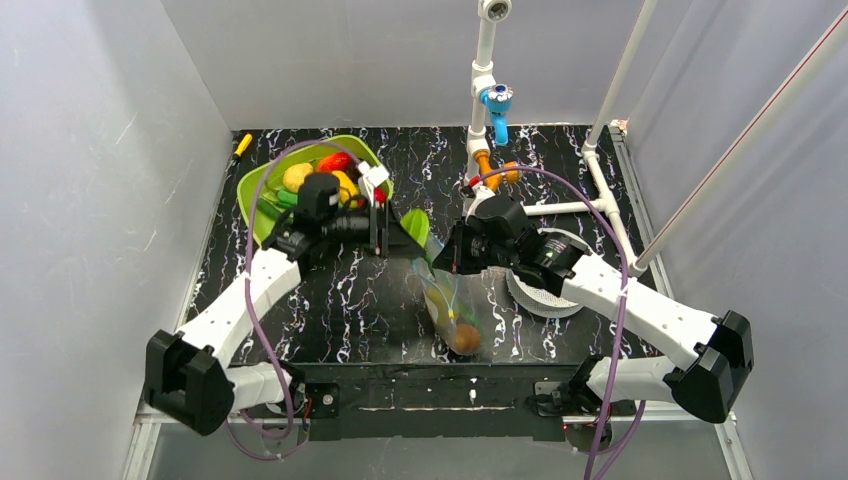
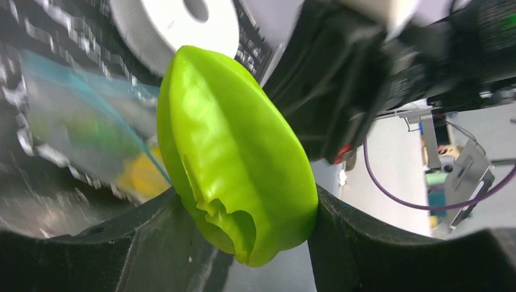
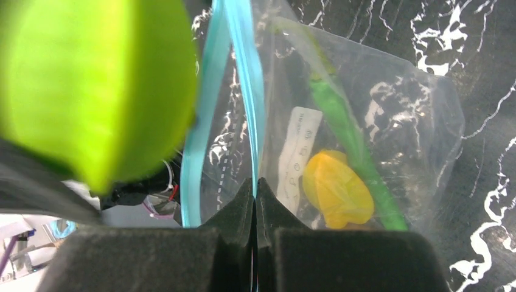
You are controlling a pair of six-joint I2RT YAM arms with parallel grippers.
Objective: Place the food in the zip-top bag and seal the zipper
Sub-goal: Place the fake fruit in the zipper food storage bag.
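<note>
My left gripper (image 1: 405, 232) is shut on a lime-green toy fruit (image 2: 234, 158), held just left of the bag's mouth; the fruit also shows in the top view (image 1: 416, 224) and the right wrist view (image 3: 97, 85). The clear zip-top bag (image 1: 452, 305) lies at table centre with a yellow piece (image 3: 338, 188), a green piece (image 3: 350, 137) and a brown one (image 1: 465, 338) inside. My right gripper (image 3: 256, 185) is shut on one lip of the light blue zipper (image 3: 249, 91) and holds the mouth open. More food (image 1: 325, 175) lies in the lime-green tray (image 1: 262, 190).
A white round disc (image 1: 545, 285) lies under the right arm. A white pipe frame (image 1: 590, 205) with a blue fitting (image 1: 497, 100) and orange piece (image 1: 483, 160) stands at the back right. A small yellow object (image 1: 243, 144) lies at the back left.
</note>
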